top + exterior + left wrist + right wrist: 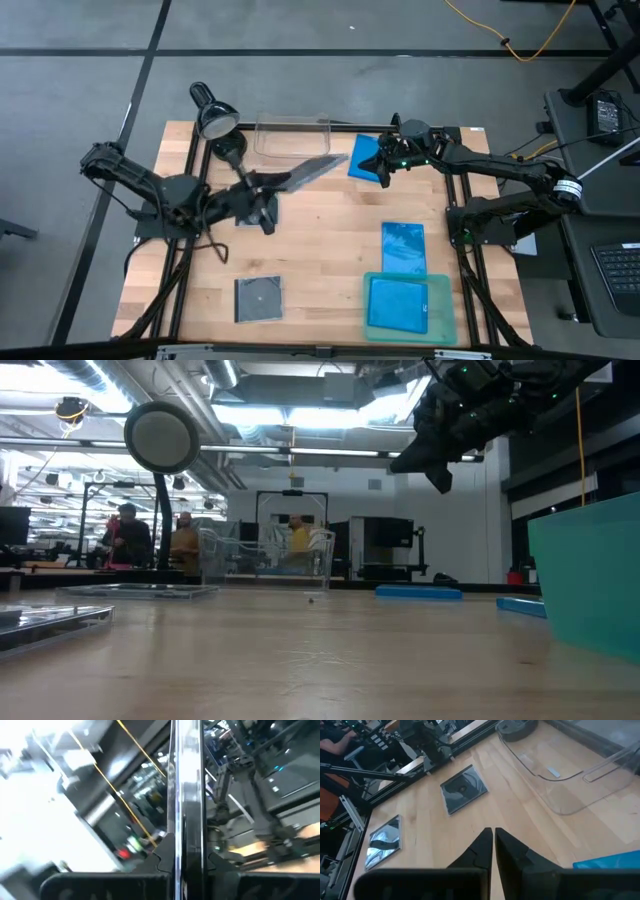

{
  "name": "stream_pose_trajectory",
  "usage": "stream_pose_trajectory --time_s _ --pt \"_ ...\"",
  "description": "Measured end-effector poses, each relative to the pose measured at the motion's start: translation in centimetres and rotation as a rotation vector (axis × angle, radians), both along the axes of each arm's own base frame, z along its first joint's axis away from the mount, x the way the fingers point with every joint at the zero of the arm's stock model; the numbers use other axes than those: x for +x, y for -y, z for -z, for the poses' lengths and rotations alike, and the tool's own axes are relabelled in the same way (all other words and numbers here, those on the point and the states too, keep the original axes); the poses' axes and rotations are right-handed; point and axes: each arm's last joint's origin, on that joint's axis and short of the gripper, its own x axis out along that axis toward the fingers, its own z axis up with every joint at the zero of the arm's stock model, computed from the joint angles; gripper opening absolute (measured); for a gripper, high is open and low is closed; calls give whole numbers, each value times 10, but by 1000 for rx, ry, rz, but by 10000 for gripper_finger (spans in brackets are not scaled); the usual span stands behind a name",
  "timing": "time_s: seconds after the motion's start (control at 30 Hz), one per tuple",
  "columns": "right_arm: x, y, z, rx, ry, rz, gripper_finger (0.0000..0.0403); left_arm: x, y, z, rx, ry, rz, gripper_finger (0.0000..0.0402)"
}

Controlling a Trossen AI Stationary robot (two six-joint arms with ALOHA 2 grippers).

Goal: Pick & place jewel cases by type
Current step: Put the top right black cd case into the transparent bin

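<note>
My left gripper (283,183) is shut on a clear grey jewel case (320,168), which it holds in the air just near of the clear bin (292,136). My right gripper (386,168) hovers shut over the edge of a blue jewel case (364,158) that lies flat at the far side; nothing is between its fingers (492,845). A second blue case (403,245) lies flat at the right. A third blue one (398,304) lies in the teal tray (445,318). Two grey square cases (464,787) (384,840) lie flat on the wood. My left gripper pinches the clear case by one edge (187,847) between its two fingers (165,861). In the left wrist view the case stands edge-on and runs straight out past the fingertips. It is lifted clear of the table, and its free end (340,160) points toward the far right.
A desk lamp (212,116) stands at the far left next to the clear bin. A grey square case (258,298) lies near the front edge. Bare wood stretches across the table's middle (330,240). People stand in the room behind the table (180,540).
</note>
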Motion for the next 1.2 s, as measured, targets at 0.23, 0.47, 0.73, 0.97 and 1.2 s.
stream_pose_trajectory --time_s 0.23,0.47,0.73,0.97,1.2 --pt "0 0 0 16 -2 16 26 -20 22 -13 139 -8 -73 4" --pt "0 0 0 17 -2 18 26 -29 35 -14 187 -59 -95 5" --pt "0 0 0 15 -2 19 26 -35 46 -13 222 -77 -52 5" --pt "0 0 0 17 -3 20 26 -39 48 -13 66 -26 -42 5" --pt "0 0 0 19 -2 20 26 -34 37 -12 -331 149 -70 6"
